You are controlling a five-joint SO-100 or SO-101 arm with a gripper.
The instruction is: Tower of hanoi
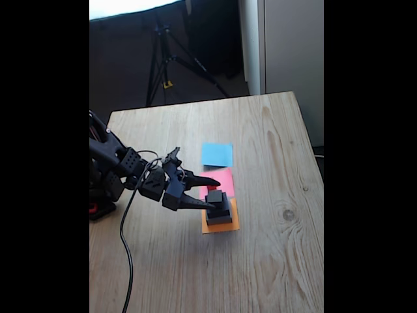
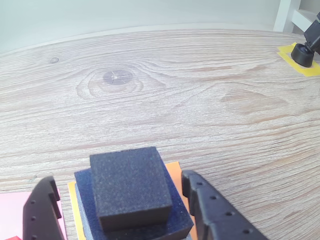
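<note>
End effector (image 2: 120, 205) gapes open astride the top dark block (image 2: 131, 186) stacked on the orange paper square (image 1: 220, 223), gripping nothing, seemingly poised to lift it.

Between the black end effector (image 2: 120, 210) fingers, dark grey blocks (image 2: 131, 192) sit on an orange paper square (image 1: 220, 222). A pink square (image 1: 223, 180) and a blue square (image 1: 217, 154) lie beyond, on the pale wood-grain worktop (image 2: 175, 100).
</note>
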